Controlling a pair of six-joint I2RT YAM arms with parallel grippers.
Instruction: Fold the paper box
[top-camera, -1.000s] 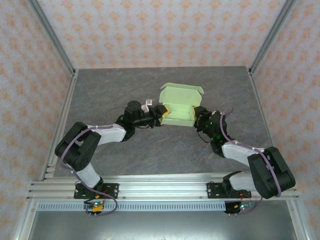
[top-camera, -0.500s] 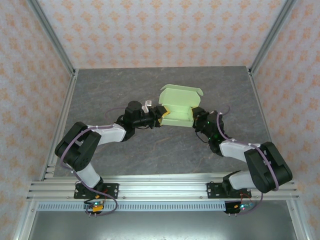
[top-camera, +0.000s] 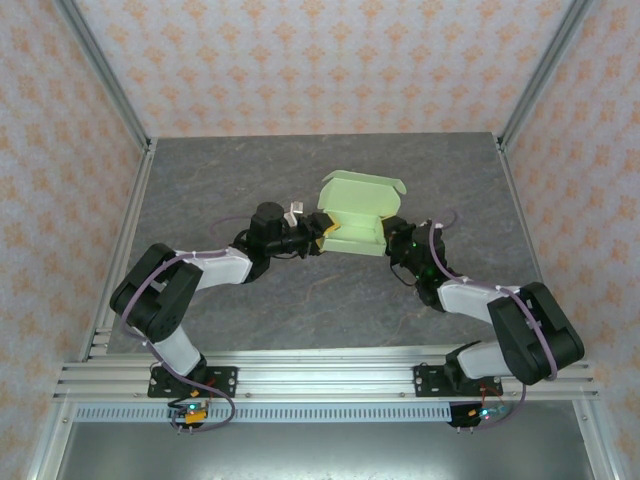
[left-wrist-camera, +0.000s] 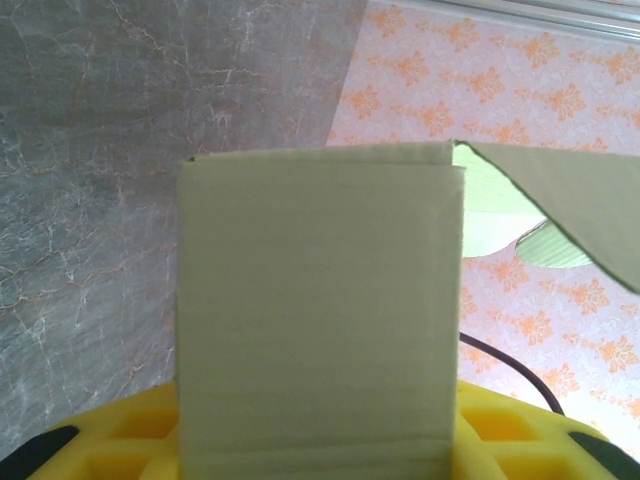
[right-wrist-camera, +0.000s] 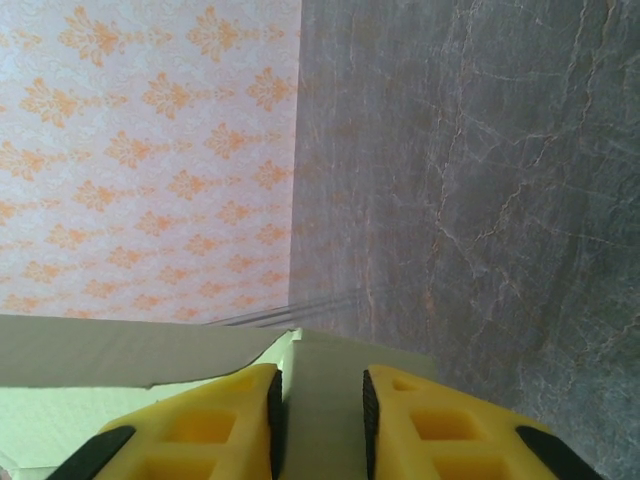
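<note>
Top external view: left claw (top-camera: 319, 233) grasps the left end of the box (top-camera: 352, 236), apparently to steady it. The right claw (top-camera: 391, 238) straddles the right end wall; whether it is clenched cannot be told. The box sits mid-table (top-camera: 230, 170), lid upright behind, probably braced at both ends for closing. No writing is legible.

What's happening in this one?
A pale green paper box is being folded in the middle of the table. The left gripper clamps its left end. The right gripper straddles a card flap at the right end, grip unclear. The body is formed and the lid stands open at the far side.
</note>
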